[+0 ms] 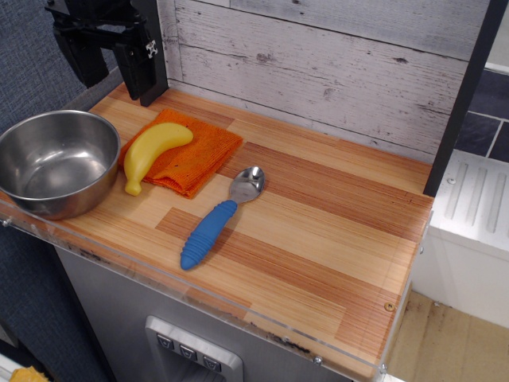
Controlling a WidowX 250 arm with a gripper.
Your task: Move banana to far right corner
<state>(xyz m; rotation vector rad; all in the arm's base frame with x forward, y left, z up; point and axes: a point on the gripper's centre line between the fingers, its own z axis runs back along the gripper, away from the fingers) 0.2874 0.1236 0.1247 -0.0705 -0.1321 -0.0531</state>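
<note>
The yellow toy banana [151, 153] lies at the left of the striped wooden countertop [318, 239], partly on an orange cloth [195, 155], its tip next to the steel bowl. My black gripper [111, 60] hangs at the top left, above and behind the banana, apart from it. Its two fingers stand spread and hold nothing. The far right corner [417, 179] of the countertop lies where the whitewashed plank wall meets the dark vertical post [465, 103].
A steel bowl [56, 159] sits at the left edge. A spoon with a blue ribbed handle [215, 227] lies mid-counter, bowl end toward the wall. A clear plastic lip runs along the counter's front edge [238, 314]. A white ridged surface [477, 199] lies beyond the post.
</note>
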